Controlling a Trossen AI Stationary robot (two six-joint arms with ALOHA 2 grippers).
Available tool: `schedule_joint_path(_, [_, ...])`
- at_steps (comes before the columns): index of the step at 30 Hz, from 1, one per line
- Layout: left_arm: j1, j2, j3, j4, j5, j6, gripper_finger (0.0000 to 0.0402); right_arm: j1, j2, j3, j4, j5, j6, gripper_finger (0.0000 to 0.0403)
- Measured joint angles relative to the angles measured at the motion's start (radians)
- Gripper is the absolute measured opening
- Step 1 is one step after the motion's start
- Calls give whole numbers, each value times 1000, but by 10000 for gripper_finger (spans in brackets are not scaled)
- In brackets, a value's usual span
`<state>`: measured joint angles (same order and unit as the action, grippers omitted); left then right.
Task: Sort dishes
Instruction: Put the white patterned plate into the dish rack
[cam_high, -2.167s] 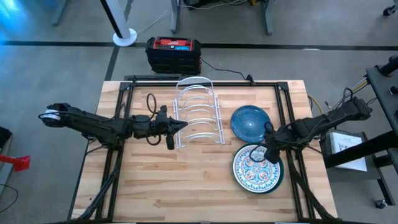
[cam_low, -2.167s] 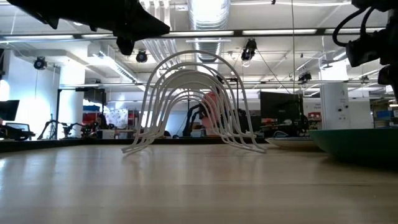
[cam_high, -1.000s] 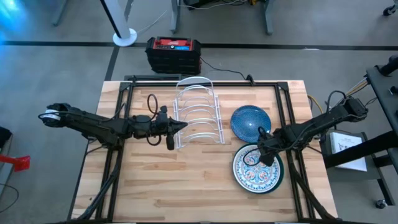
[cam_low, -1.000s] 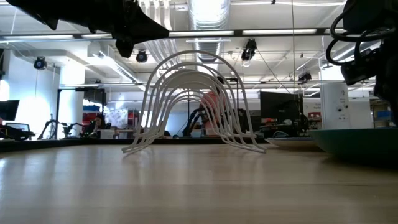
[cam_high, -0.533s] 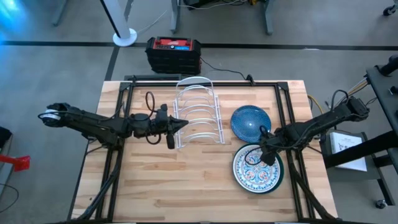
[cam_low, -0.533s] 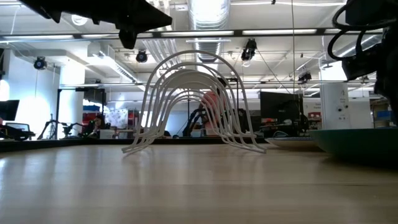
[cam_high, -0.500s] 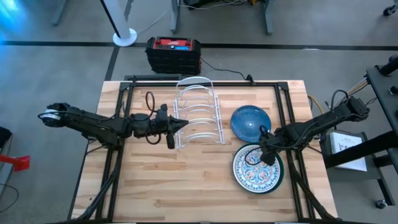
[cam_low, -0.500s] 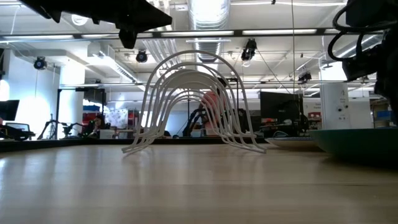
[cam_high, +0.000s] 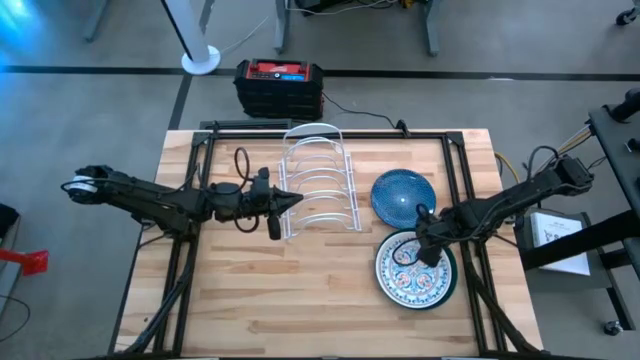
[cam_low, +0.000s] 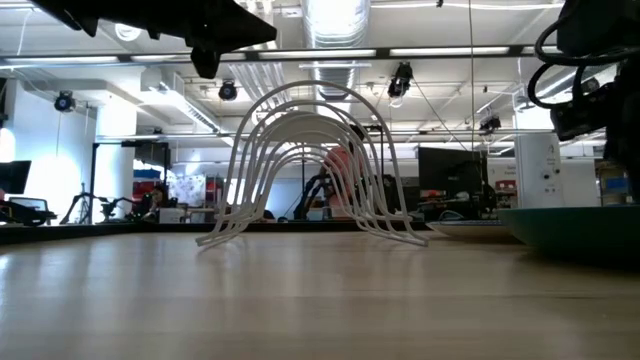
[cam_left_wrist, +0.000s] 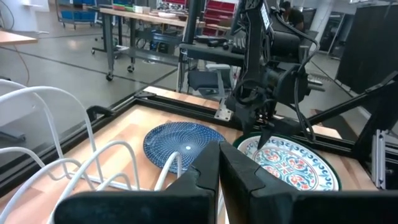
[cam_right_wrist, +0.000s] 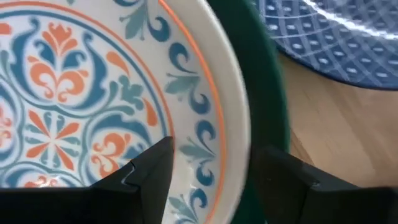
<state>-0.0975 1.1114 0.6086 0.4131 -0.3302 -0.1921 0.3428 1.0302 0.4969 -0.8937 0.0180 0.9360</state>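
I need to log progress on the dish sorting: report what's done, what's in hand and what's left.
Done: nothing racked; the white wire rack holds no dish. In hand: the right gripper, open, straddles the rim of the floral dish, which sits on the green dish; not gripped yet. The left gripper, shut, waits at the rack. Left: the blue dish and the stack lie flat on the table.

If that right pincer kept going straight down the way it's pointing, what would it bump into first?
Most likely the rim of the floral plate: the right pincer stands open over that edge, one finger above the pattern, the other by the green plate underneath. How far above it hangs is unclear.
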Motion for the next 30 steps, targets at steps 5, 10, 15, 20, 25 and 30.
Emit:
schedule_joint_path(5, [0,0,0,-5,0,0,0,-1,1,-21,37,-8,13,141])
schedule_joint_path(10, [0,0,-1,-6,0,0,0,-1,-6,-20,45,-20,15,76])
schedule_joint_path(15, [0,0,-1,-11,0,1,0,0,-20,-18,33,-8,9,32])
schedule_joint_path(20, [0,0,-1,-11,0,1,0,0,-58,-3,4,16,3,2])
schedule_joint_path(25, [0,0,-1,-18,0,1,0,0,-101,13,-22,37,2,0])
schedule_joint_path(30, [0,0,-2,-42,0,-8,0,0,-135,27,-47,40,4,1])
